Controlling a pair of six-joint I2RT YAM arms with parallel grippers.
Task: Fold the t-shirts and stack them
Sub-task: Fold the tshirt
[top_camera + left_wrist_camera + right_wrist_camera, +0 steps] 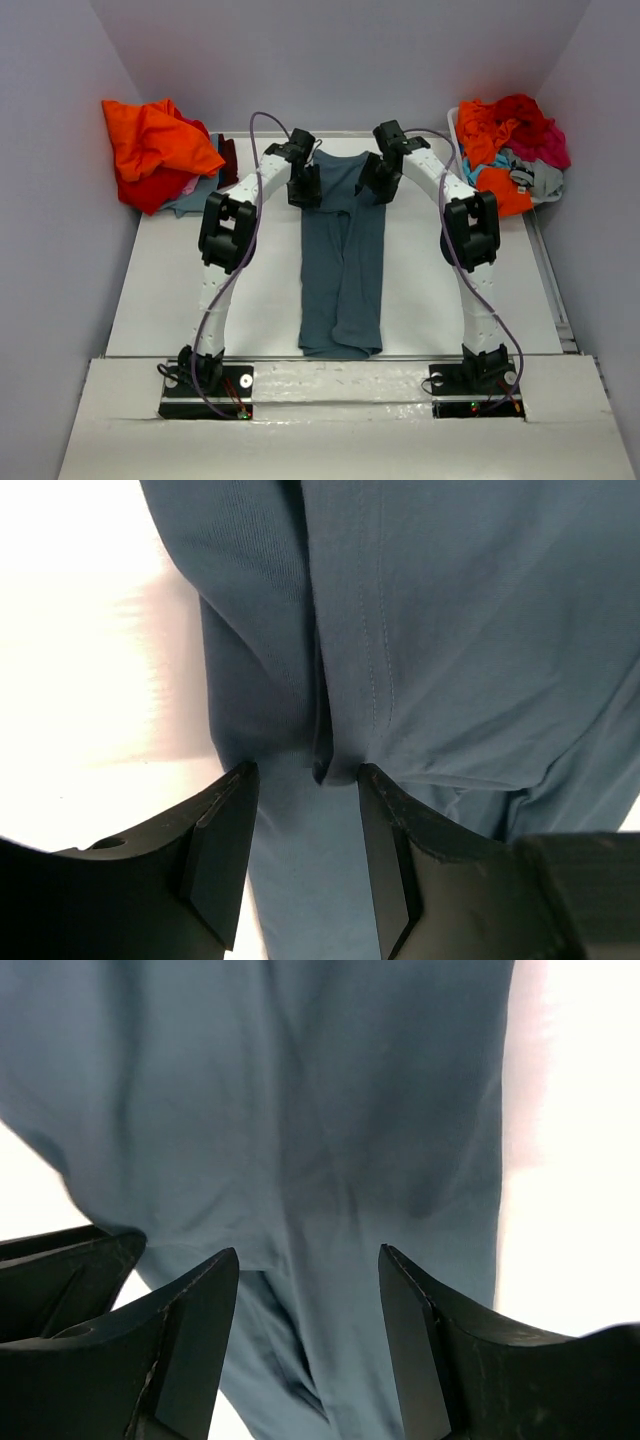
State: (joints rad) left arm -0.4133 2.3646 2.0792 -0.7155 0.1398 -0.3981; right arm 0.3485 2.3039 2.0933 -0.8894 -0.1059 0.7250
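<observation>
Cloth lies down the middle of the white table [200, 300]: a dark slate-blue t-shirt [342, 260], folded narrow, with its collar end farthest from the arm bases. The left gripper [305, 186] is placed at the shirt's far left corner. Its jaws are parted to a middling gap and a blue fold is seen between them, though contact cannot be confirmed. The right gripper [378, 180] is positioned over the far right corner, jaws partly shut, perhaps holding the cloth. An orange-and-red heap of t-shirts [150, 150] is piled far left and a mixed heap of t-shirts [510, 150] far right.
</observation>
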